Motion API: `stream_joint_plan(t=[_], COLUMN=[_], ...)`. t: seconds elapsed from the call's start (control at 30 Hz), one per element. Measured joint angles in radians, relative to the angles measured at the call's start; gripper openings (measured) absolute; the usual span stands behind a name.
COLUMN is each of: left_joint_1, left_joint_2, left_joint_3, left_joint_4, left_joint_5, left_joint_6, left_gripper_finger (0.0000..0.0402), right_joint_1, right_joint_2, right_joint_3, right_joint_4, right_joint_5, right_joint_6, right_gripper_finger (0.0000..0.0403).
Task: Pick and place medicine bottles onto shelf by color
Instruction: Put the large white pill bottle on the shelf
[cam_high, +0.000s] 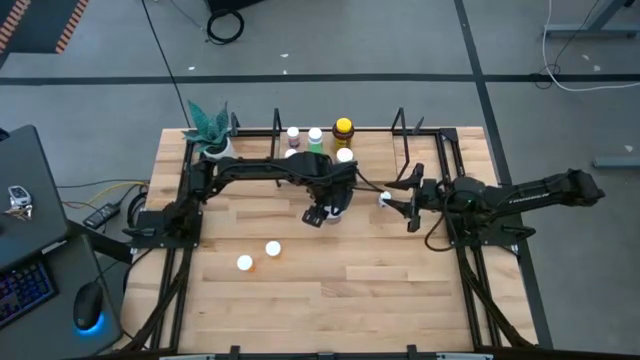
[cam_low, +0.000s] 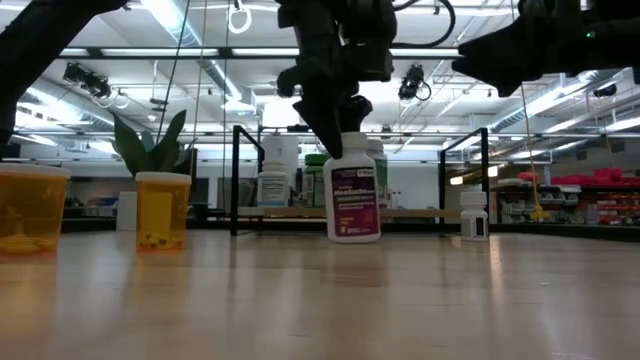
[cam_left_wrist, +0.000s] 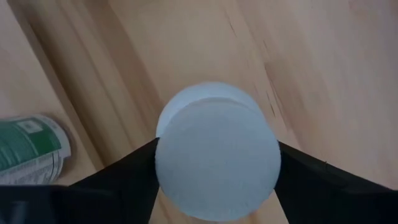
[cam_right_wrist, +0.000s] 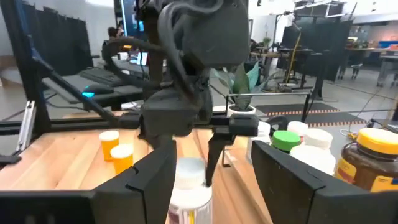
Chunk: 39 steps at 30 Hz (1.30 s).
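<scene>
Looking straight down, the left gripper (cam_high: 322, 212) sits mid-desk over a white-capped bottle with a magenta label (cam_high: 335, 212), just in front of the low light-wood shelf with black wire ends (cam_high: 405, 133). On that shelf stand a purple bottle (cam_high: 293, 134), a green bottle (cam_high: 315, 138), a yellow-capped amber bottle (cam_high: 343, 130) and a white-capped one (cam_high: 345, 155). Two white-capped orange bottles (cam_high: 273, 248) stand apart on the wooden desk (cam_high: 400, 290). The right gripper (cam_high: 398, 200) is above a small white bottle (cam_high: 383, 198) right of centre.

At desk height, the magenta-labelled bottle stands upright on the boards, the left jaws open around its cap. The small white bottle (cam_low: 473, 215) shows to its right.

The left wrist view shows dark fingers (cam_left_wrist: 124, 171) on both sides of the round white cap.

In the right wrist view, the right jaws stand either side of a white cap; they do not press it.
</scene>
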Motion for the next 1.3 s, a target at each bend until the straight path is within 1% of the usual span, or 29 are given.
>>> stream_joint_plan(t=[0.17, 0.27, 0.37, 0.5, 0.6, 0.67, 0.8, 0.93, 1.1, 1.3], left_joint_1=[-0.001, 0.000, -0.001, -0.002, -0.010, -0.018, -0.026, -0.014, 0.002, 0.023], left_joint_2=[0.017, 0.011, 0.003, -0.008, -0.021, -0.029, -0.075, -0.126, -0.184, -0.258], left_joint_3=[0.003, 0.000, -0.003, -0.004, -0.004, -0.004, -0.003, -0.003, -0.003, -0.003], left_joint_4=[0.019, 0.026, 0.019, 0.001, -0.009, -0.014, -0.008, -0.019, -0.038, -0.122], left_joint_5=[0.002, 0.000, -0.009, -0.007, -0.010, -0.039, -0.118, -0.118, -0.115, -0.118], left_joint_6=[-0.006, -0.013, -0.027, -0.059, -0.069, -0.088, -0.119, -0.165, -0.196, -0.213], left_gripper_finger=[0.0287, 0.0298, 0.0320, 0.0362, 0.0391, 0.0397, 0.0381, 0.0358, 0.0336, 0.0312], right_joint_1=[-0.002, -0.004, -0.005, -0.005, -0.005, -0.005, -0.014, -0.019, -0.019, -0.032], right_joint_2=[-0.010, -0.011, -0.007, 0.004, 0.024, 0.046, 0.121, 0.237, 0.374, 0.509], right_joint_3=[0.000, 0.001, 0.001, 0.001, 0.001, 0.010, 0.073, 0.155, 0.277, 0.452], right_joint_4=[-0.006, -0.022, -0.049, -0.078, -0.087, -0.097, -0.143, -0.202, -0.268, -0.462], right_joint_5=[0.012, 0.003, -0.003, -0.007, -0.008, -0.004, -0.003, -0.003, -0.004, -0.009], right_joint_6=[0.020, 0.036, 0.048, 0.060, 0.062, 0.071, 0.088, 0.088, 0.081, 0.081], right_gripper_finger=[0.0216, 0.0216, 0.0216, 0.0219, 0.0231, 0.0243, 0.0271, 0.0292, 0.0304, 0.0311])
